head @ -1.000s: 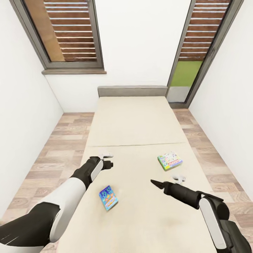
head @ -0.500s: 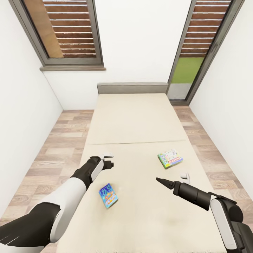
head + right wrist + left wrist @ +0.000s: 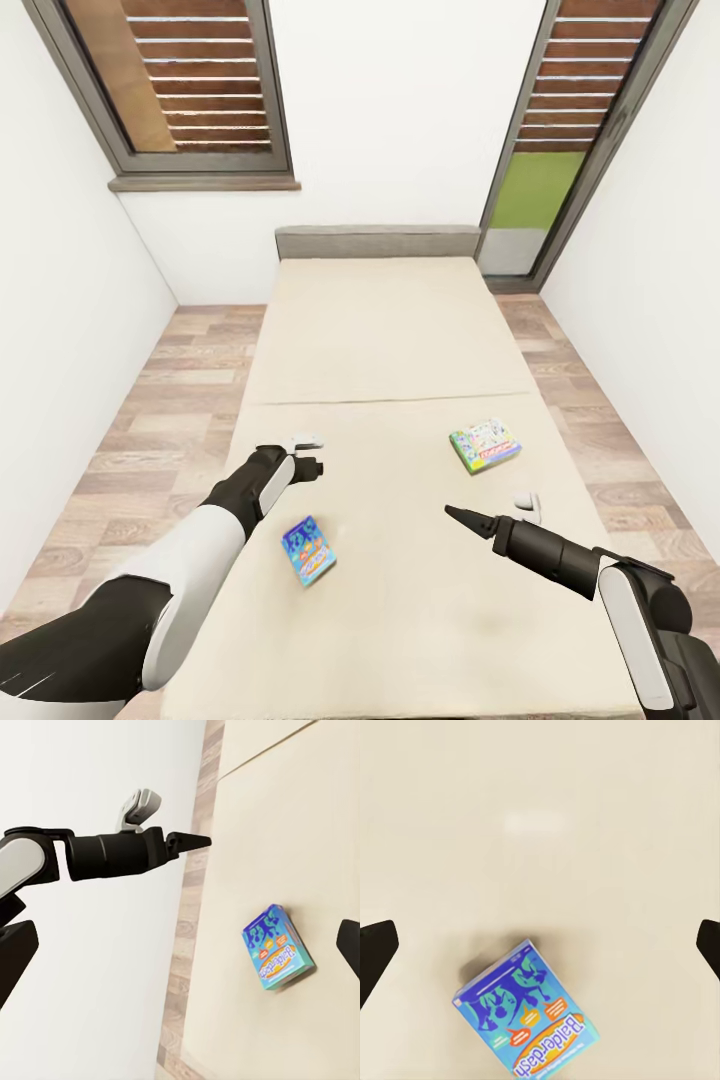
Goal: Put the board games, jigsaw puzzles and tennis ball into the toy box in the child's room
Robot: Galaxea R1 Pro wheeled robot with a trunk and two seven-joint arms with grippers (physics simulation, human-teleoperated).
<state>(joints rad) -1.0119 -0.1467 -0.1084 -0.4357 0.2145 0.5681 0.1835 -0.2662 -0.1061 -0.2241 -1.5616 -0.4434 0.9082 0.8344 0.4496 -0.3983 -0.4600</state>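
Note:
Two board games lie on the bed (image 3: 385, 330). The blue Balderdash box (image 3: 308, 550) lies near the bed's left side, and the green box (image 3: 484, 445) lies further away on the right. My left gripper (image 3: 317, 467) hovers open just beyond the blue box (image 3: 529, 1021), with nothing between its fingers. My right gripper (image 3: 452, 514) is open too, hanging over the bed short of the green box and pointing left. From the right wrist view the blue box (image 3: 276, 949) and my left arm (image 3: 105, 855) show.
Wooden floor (image 3: 170, 400) runs along both sides of the bed, with white walls close by. A shuttered window (image 3: 200, 80) stands at the back left and a tall glazed door (image 3: 560, 130) at the back right. A grey headboard (image 3: 375, 240) closes the far end.
The camera has shifted a little, so the whole picture sits slightly higher. My right gripper has drawn a bit to the right. The left arm and both boxes stay put.

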